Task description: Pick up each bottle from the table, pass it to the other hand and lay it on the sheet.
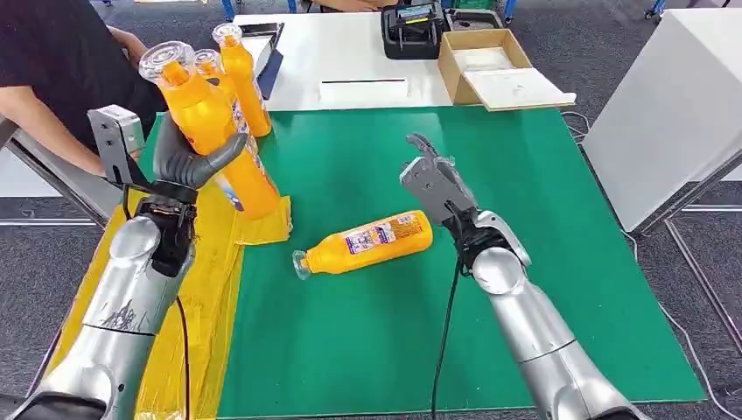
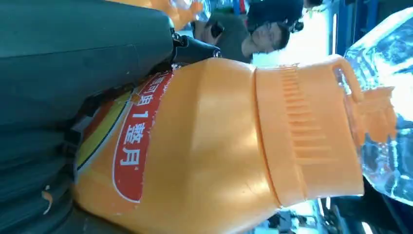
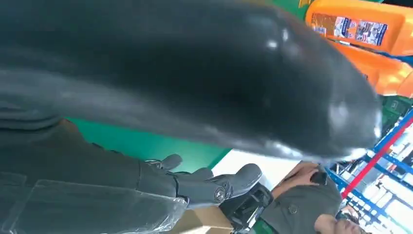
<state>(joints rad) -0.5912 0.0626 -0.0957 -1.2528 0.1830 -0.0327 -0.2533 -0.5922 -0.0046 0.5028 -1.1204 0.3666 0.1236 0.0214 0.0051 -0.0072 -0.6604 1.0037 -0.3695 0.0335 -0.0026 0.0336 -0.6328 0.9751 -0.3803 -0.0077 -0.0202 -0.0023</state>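
Green table with fallen orange bottle, cap on.

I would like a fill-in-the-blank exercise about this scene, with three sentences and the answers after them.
1. The left hand holds an orange bottle with a clear ____.
2. Another bottle lies on its side on the ____ mat, near the right hand.
3. The right hand holds ____.

Missing words: cap; green; nothing
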